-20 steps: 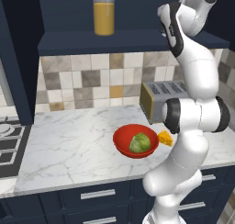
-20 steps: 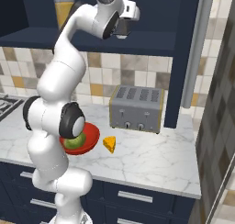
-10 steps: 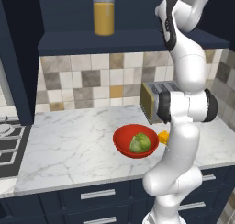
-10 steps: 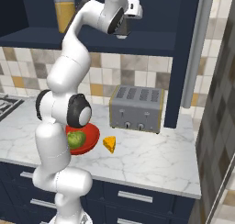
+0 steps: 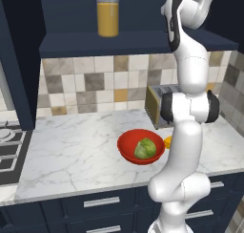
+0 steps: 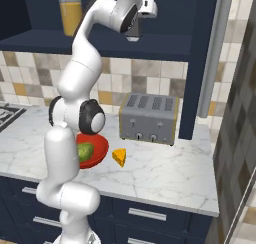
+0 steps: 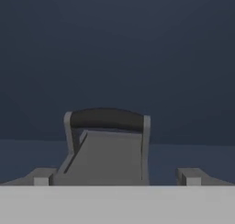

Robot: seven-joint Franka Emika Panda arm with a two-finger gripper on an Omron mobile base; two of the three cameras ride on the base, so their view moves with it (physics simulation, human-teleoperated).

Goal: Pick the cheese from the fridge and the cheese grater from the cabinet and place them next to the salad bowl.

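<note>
The gripper (image 7: 114, 177) is standing wide open inside the cabinet (image 6: 165, 23) niche, its fingertips (image 7: 43, 176) flanking the cheese grater (image 7: 108, 147) without touching it. The cheese (image 6: 119, 157) is lying on the counter (image 6: 165, 173) just beside the salad bowl (image 5: 129, 151); the toaster (image 6: 148, 119) is sitting behind it.

Over the last second the arm straightens up and swings its upper links toward the cabinet (image 6: 165, 18) niche; the elbow now stands higher above the table (image 6: 165, 173). The wrist reaches deeper over the shelf, bringing the open pincer (image 7: 114, 175) up to the cheese grater (image 7: 106, 147).
</note>
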